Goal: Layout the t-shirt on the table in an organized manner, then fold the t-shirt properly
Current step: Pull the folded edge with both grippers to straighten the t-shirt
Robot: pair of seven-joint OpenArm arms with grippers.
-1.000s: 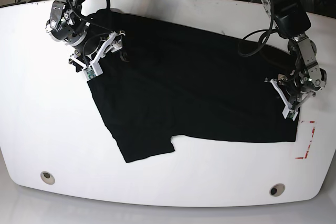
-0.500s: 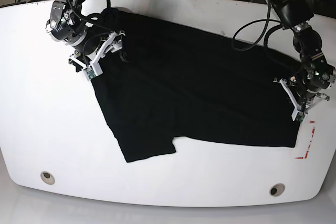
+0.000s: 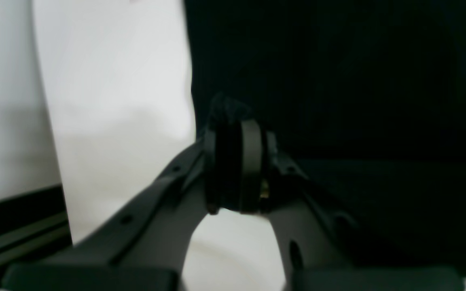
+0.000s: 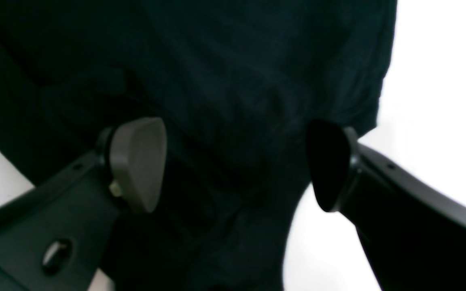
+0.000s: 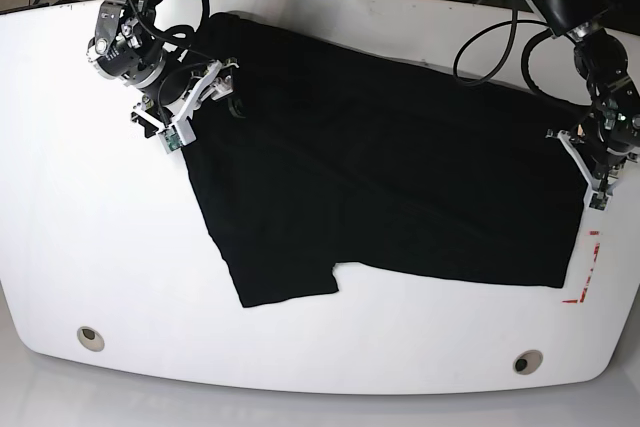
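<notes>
The black t-shirt (image 5: 380, 177) lies spread across the white table (image 5: 80, 247), plain side up with no graphic showing. My left gripper (image 5: 598, 187) is at the shirt's right edge. In the left wrist view it (image 3: 236, 133) is shut on a pinch of the cloth (image 3: 338, 81) over the table (image 3: 115, 81). My right gripper (image 5: 198, 102) is at the shirt's upper left corner. In the right wrist view it (image 4: 233, 165) is open, its pads (image 4: 136, 161) above the cloth (image 4: 237, 81).
A red dashed mark (image 5: 588, 267) lies just right of the shirt's lower right corner. Two round grommets (image 5: 90, 337) (image 5: 527, 361) sit near the front edge. Cables and dark floor lie beyond the far edge. The table's edge is close behind my left gripper.
My left gripper has moved right and toward the far edge, pulling the shirt's right edge with it. The shirt's upper part has slid rightward. My right gripper has stayed in place.
</notes>
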